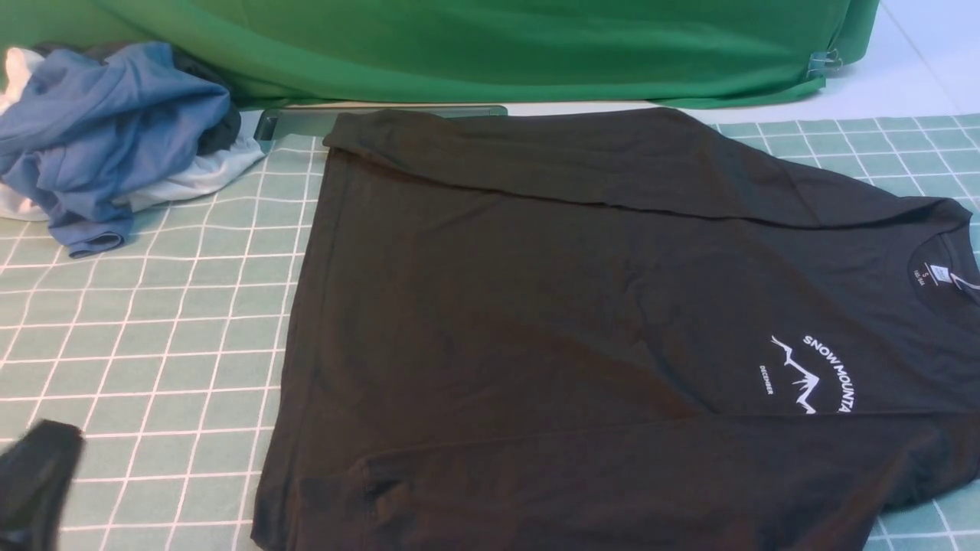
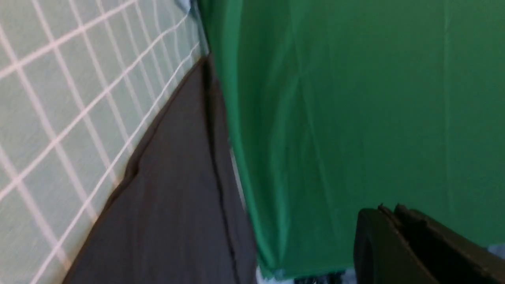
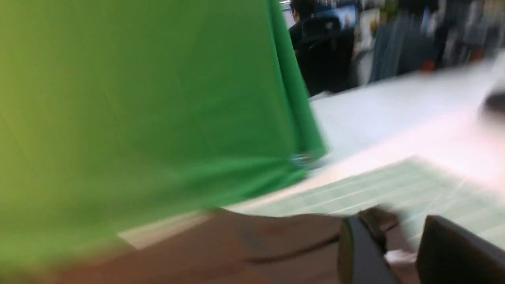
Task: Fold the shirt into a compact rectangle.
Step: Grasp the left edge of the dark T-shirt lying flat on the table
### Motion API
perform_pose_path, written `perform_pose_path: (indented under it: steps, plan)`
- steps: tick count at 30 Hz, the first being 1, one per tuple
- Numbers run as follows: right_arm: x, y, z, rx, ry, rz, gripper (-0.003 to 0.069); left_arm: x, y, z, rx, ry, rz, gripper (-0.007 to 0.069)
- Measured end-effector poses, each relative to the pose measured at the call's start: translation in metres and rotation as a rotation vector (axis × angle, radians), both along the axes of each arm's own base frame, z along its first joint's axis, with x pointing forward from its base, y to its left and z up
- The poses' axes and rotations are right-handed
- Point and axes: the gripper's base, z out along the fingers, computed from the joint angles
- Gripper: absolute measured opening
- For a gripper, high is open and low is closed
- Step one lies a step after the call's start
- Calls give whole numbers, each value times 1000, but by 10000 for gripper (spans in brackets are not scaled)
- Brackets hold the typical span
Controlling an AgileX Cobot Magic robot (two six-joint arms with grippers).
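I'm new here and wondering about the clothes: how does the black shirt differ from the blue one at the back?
The black shirt lies spread flat, sleeves folded across it; the blue garment is crumpled in a heap. The black shirt bears a white print; the blue garment shows none. Both lie on the checked mat.

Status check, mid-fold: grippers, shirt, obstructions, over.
Left gripper shut, empty; right gripper open. Shirt flat, sleeves folded in, body unfolded. Blue-white garment pile apart from it.

Bright green cloth (image 1: 490, 46) hangs behind the white table (image 1: 903, 76) with a pale-green checked mat (image 1: 153, 344); a blurred office lies beyond.
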Motion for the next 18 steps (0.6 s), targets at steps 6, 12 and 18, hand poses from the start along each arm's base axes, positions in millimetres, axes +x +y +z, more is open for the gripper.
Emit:
perform_pose_path:
  steps: [6, 12, 18]
  plan:
    - [0, -1, 2, 329, -59, 33, 240, -5, 10, 31, -112, -171, 98, 17]
    - [-1, -1, 4, 349, -90, 33, 240, -7, -4, 132, 241, -143, -27, 17]
    - [-2, -2, 11, 341, -144, 39, 145, 39, -20, 143, 566, 395, -376, 17]
